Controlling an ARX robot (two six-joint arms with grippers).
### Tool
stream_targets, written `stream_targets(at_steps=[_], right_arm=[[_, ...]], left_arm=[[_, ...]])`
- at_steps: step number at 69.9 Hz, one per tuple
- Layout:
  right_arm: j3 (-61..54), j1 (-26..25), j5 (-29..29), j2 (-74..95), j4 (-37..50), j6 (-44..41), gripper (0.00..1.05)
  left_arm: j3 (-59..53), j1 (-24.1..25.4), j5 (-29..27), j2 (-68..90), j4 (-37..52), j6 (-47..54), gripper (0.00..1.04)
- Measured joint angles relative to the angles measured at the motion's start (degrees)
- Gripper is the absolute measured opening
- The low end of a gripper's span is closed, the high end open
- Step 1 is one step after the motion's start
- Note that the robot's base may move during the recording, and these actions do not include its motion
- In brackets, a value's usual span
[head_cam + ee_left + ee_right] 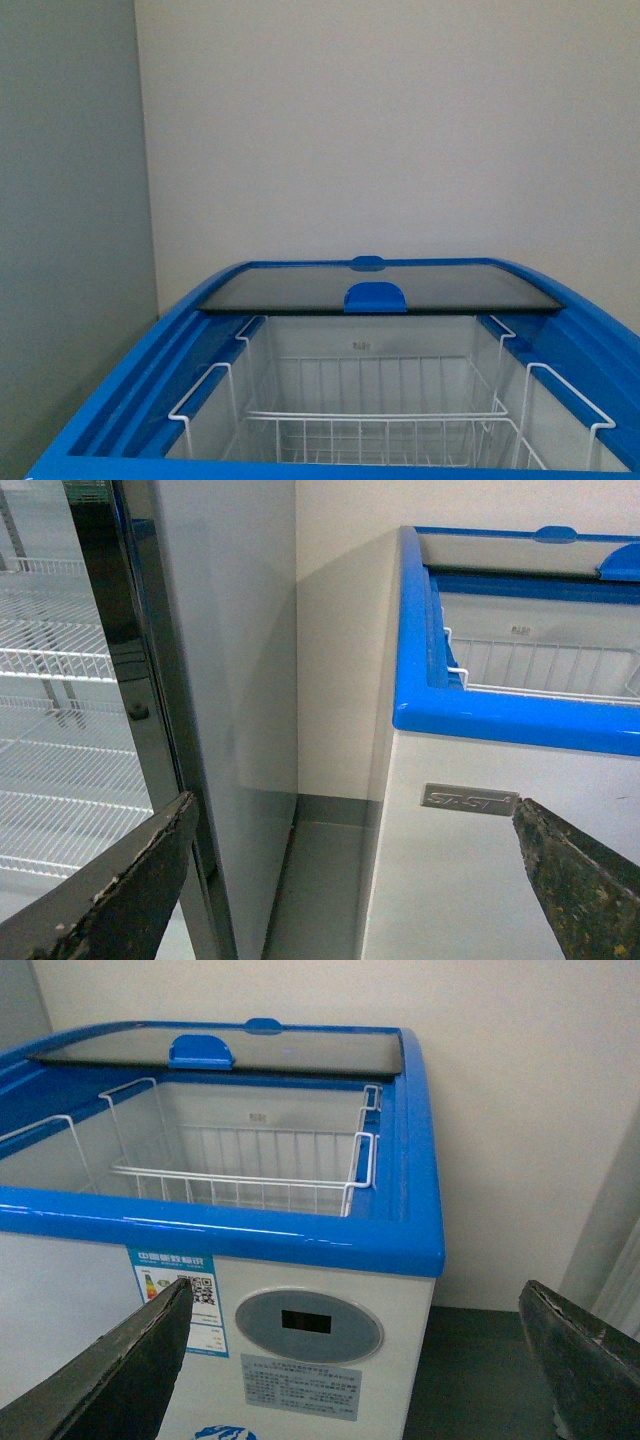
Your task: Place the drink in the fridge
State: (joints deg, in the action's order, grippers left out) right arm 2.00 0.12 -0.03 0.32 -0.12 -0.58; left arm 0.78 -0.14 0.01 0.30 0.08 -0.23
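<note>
Fridge (100,420) lid slid back, wire basket (380,425) bare; both grippers, left gripper (350,880) and right gripper (355,1360), gape wide, empty. No drink visible — fetching it likely comes next.

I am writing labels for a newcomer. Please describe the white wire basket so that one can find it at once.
Find the white chest fridge with the blue rim, beside the tall glass-door fridge. Its glass lid is slid to the back. In the opening hangs the wire basket, hooked over the rim, made of thin white wires.

Fridge (120,400) rim's glossy blue plastic, lid (300,290) dark glass, basket (380,425) white coated wire, gripper pads (120,1360) look scuffed and rough.
</note>
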Motion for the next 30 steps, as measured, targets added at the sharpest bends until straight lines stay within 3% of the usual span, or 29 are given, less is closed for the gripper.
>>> stream_targets(at_steps=[30], right_arm=[[0.00, 0.00, 0.00, 0.00, 0.00, 0.00, 0.98]], left_arm=[[-0.02, 0.00, 0.00, 0.00, 0.00, -0.02, 0.97]])
